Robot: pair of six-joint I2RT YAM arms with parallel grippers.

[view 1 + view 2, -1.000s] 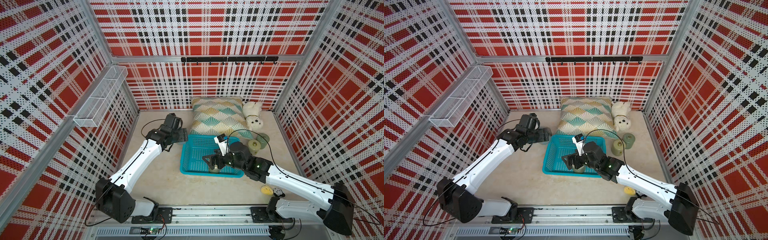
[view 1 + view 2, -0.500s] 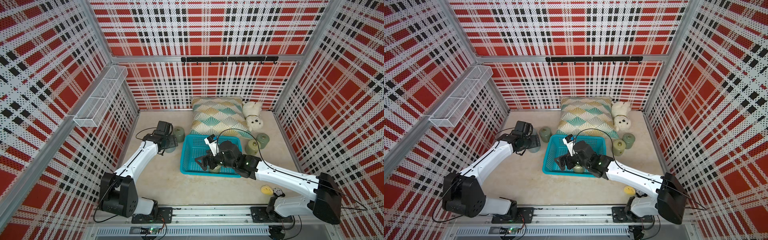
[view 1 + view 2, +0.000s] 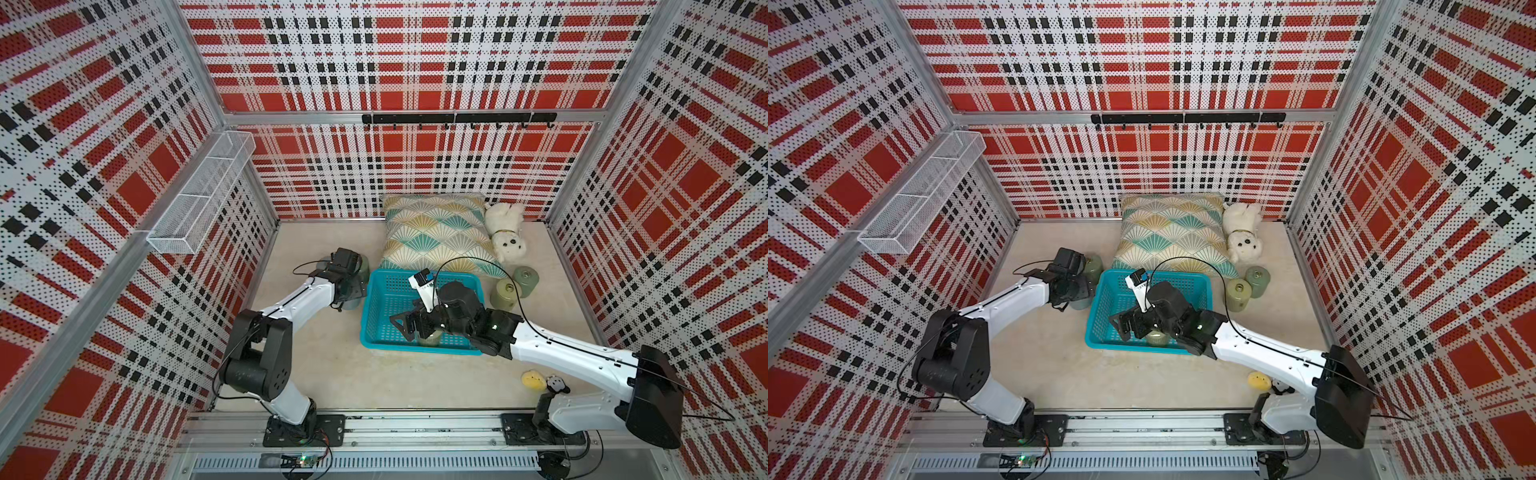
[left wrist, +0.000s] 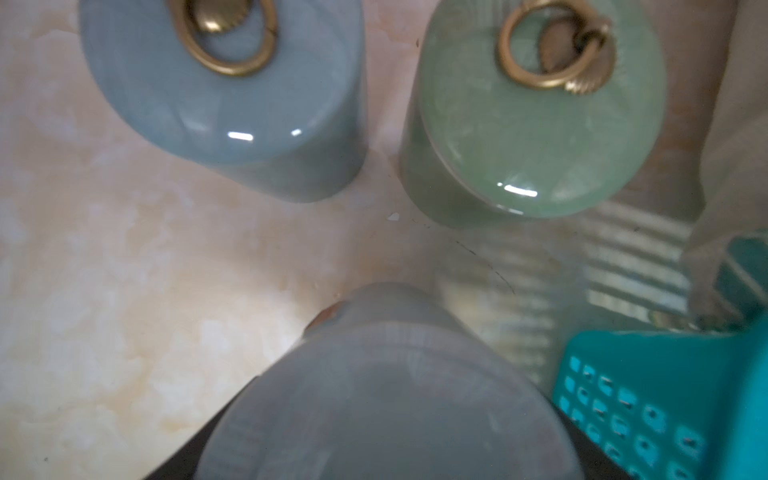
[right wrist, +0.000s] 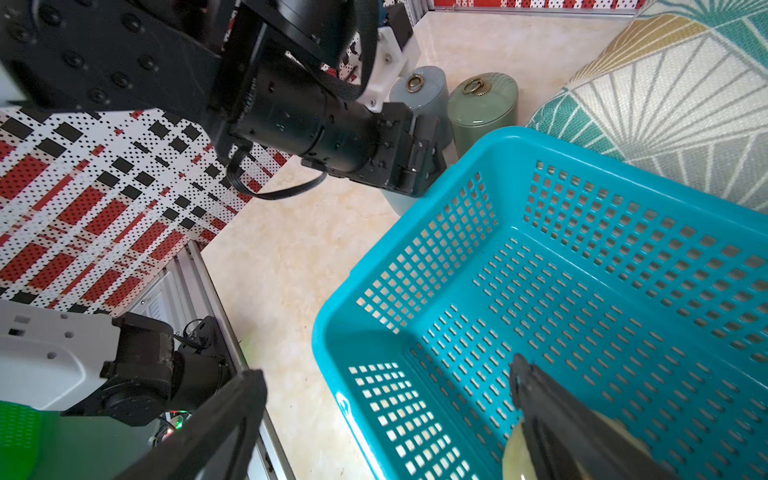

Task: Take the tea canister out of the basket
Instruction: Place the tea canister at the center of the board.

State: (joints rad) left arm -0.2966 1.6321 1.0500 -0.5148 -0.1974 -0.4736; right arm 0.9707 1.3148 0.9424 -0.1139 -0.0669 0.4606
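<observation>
At 9 o'clock of the basket, just outside it, your left gripper is closed around a grey-blue canister. The pale tea canister is inside, at 6 o'clock, under your right gripper, its jaws wide apart.

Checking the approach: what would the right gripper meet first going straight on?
Probably the basket, at its corner wall ahead of the right gripper; the canister sits by one finger, off that line. Depth is unclear.
</observation>
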